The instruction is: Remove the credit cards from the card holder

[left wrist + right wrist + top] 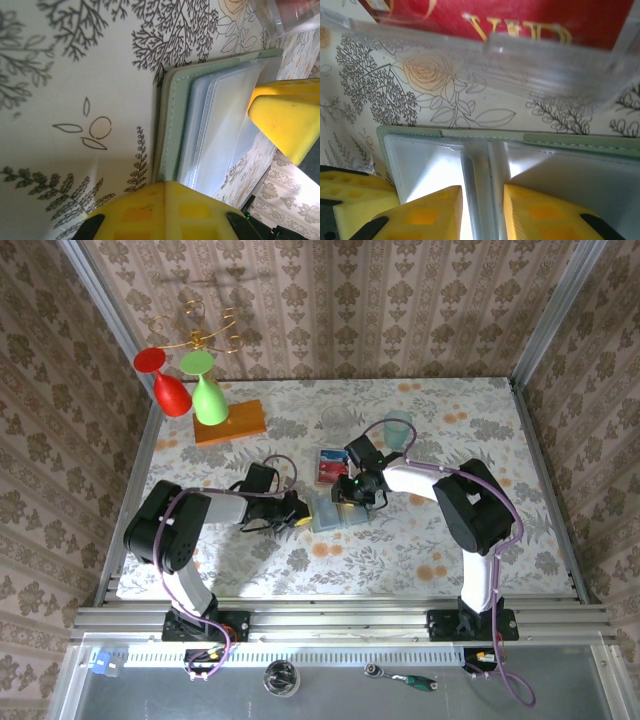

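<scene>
Red credit cards point(327, 468) lie in a clear tray point(545, 75) beside the open card holder point(172, 125); left gripper point(300, 511) clamps its edge; right gripper point(482, 194) is part open at its clear sleeve.

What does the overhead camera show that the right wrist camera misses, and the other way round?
Overhead: the left arm and right arm whole, a red goblet and green goblet by an orange block, a teal cup. Right wrist: gold lettering on the red card, and the right gripper's parted fingers at a clear sleeve of the card holder. Both: the card holder and the clear tray holding the red card.
</scene>
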